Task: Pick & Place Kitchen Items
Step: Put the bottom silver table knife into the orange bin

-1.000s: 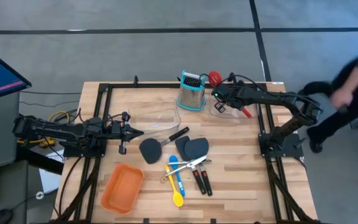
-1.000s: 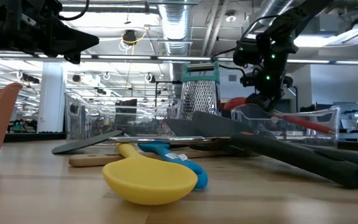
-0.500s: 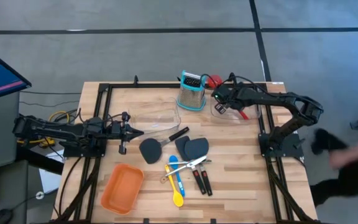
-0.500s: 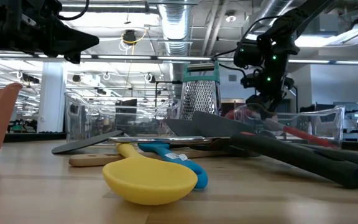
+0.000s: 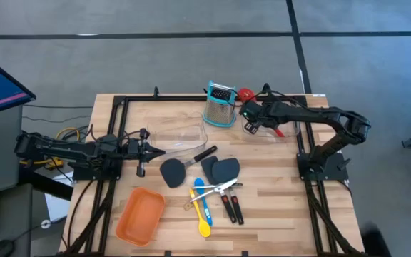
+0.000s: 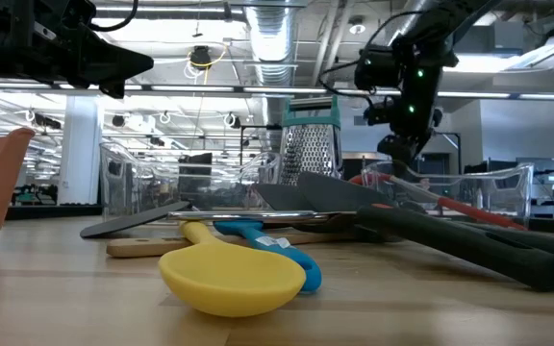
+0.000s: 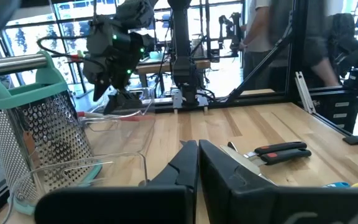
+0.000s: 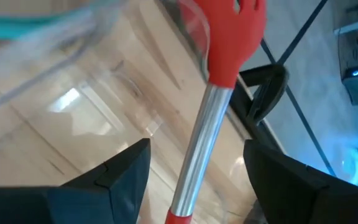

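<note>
Red slotted spoon [image 8: 229, 43] between open right end effector [image 8: 194, 168]

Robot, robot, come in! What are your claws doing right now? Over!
Right gripper open, over red slotted spoon lying in clear bin. Left gripper shut, waiting at table's left. Box grater close beside bin.

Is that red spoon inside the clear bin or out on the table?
Inside. The red slotted spoon lies slanted in the clear bin, below the open right claw.

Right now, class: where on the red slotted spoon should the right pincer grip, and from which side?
Probably its bare steel shaft, from above. The red slotted spoon lies in the clear bin, and the open right pincer already straddles the slim shaft.
</note>
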Tool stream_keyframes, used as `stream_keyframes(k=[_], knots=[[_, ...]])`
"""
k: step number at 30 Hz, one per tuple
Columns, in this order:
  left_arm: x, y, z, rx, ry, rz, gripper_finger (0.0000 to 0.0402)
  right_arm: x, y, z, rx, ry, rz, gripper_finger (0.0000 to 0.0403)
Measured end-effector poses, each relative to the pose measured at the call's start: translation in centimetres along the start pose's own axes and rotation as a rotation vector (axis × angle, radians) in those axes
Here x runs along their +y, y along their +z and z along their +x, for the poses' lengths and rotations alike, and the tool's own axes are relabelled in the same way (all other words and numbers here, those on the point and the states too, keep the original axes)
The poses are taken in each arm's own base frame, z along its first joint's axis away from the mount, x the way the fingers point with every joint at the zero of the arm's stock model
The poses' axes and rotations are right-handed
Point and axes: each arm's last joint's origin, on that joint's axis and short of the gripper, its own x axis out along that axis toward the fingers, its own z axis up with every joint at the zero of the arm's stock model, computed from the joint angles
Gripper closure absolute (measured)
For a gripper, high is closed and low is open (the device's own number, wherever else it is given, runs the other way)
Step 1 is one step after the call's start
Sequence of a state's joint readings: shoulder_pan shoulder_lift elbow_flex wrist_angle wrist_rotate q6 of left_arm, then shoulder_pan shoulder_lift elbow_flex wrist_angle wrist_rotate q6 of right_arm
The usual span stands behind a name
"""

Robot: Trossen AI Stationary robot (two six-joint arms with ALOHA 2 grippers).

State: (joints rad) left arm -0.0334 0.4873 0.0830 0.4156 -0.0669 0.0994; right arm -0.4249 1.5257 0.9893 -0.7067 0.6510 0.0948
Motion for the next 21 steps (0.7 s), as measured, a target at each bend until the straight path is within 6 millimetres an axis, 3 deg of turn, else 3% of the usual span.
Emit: stream_keyframes(k=[11, 21], knots=[[0.0, 0.0, 0.0, 0.000, -0.002, 0.000, 0.0399, -0.9, 2.4, -5.8, 0.007, 0.030, -0.079, 0.0209], [0.0, 0.0, 0.0, -0.001, -0.003, 0.000, 0.0399, 1.3, 1.3, -11.2, 0.077, 0.301, -0.255, 0.0358]])
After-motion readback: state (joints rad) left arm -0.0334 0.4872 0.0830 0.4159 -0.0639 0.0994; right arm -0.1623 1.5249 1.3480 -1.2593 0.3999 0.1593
